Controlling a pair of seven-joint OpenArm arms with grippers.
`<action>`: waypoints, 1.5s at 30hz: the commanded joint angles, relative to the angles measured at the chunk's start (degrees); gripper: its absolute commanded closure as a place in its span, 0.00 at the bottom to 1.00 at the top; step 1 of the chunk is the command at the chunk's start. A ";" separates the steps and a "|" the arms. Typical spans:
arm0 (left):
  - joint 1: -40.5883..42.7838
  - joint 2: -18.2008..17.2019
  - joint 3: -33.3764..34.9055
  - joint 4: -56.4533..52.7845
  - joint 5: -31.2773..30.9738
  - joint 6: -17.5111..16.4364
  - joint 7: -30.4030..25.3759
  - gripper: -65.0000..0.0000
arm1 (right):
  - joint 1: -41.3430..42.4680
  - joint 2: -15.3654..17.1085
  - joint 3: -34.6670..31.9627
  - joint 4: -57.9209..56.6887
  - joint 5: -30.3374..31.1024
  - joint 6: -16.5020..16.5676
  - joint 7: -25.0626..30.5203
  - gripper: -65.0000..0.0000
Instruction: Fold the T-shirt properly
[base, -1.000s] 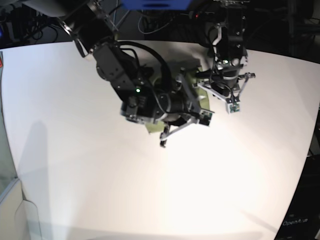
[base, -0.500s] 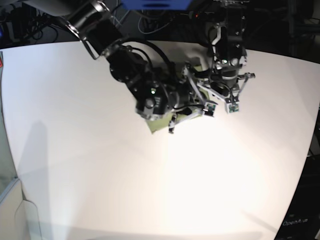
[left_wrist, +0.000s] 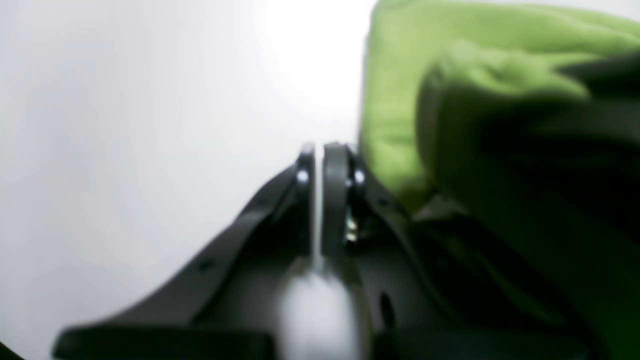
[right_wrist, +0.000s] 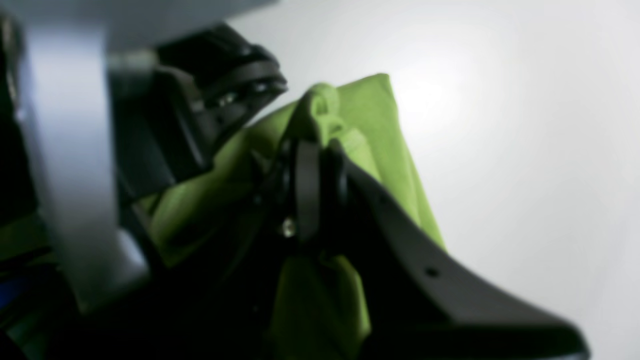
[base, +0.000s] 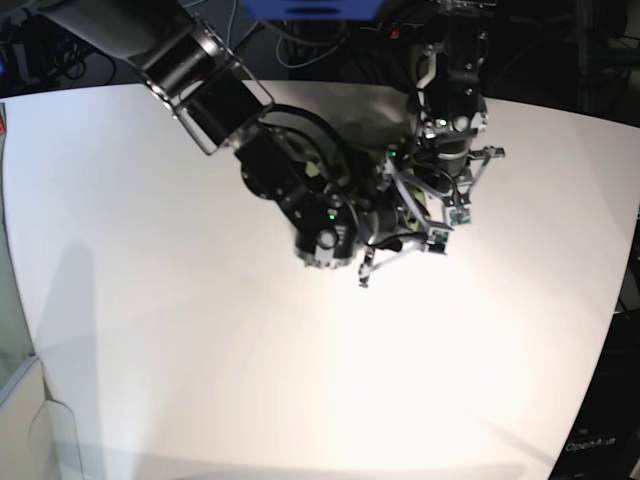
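Base view showed the right arm swung further across the white worktop (base: 150, 330) than it had been a second before, its wrist now crowding up against the left arm near the far edge. A second earlier, a patch of olive-green cloth had shown on the worktop beneath the right arm; half a second ago only a corner remained visible; in this frame the T-shirt was almost wholly hidden behind the two wrists.

The right wrist camera told more: the right tool (right_wrist: 312, 150) was closed on a bunched ridge of the T-shirt (right_wrist: 390, 150), a small loop of cloth standing up above the tips, with more green fabric hanging slack below the tool. The left tool (left_wrist: 320, 155) had its fingers drawn nearly together, a thin bright sliver showing between them and nothing gripped (the picture was soft, but no cloth lay in the gap). It hovered just beside the T-shirt's edge (left_wrist: 395, 100), whose folds rose to the right of it.

Taken together, the shift suggested the right arm was carrying one gathered edge over towards the left arm's side, probably laying one part of the garment onto another. The fold looked under way rather than finished: the cloth was bunched and not flat, and how neatly its edges lined up could not be told.
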 joint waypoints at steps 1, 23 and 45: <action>0.73 0.49 0.42 -0.46 -1.85 -0.72 4.00 0.97 | 1.77 -1.01 0.15 0.28 0.75 0.36 1.84 0.96; 1.34 0.14 0.15 -1.07 -1.85 -0.72 3.91 0.97 | 5.46 -0.39 0.41 -3.15 0.75 0.36 3.25 0.23; 7.50 -1.00 -0.02 8.86 -1.85 -0.72 3.91 0.97 | -0.70 4.79 0.50 9.34 0.75 0.36 0.34 0.23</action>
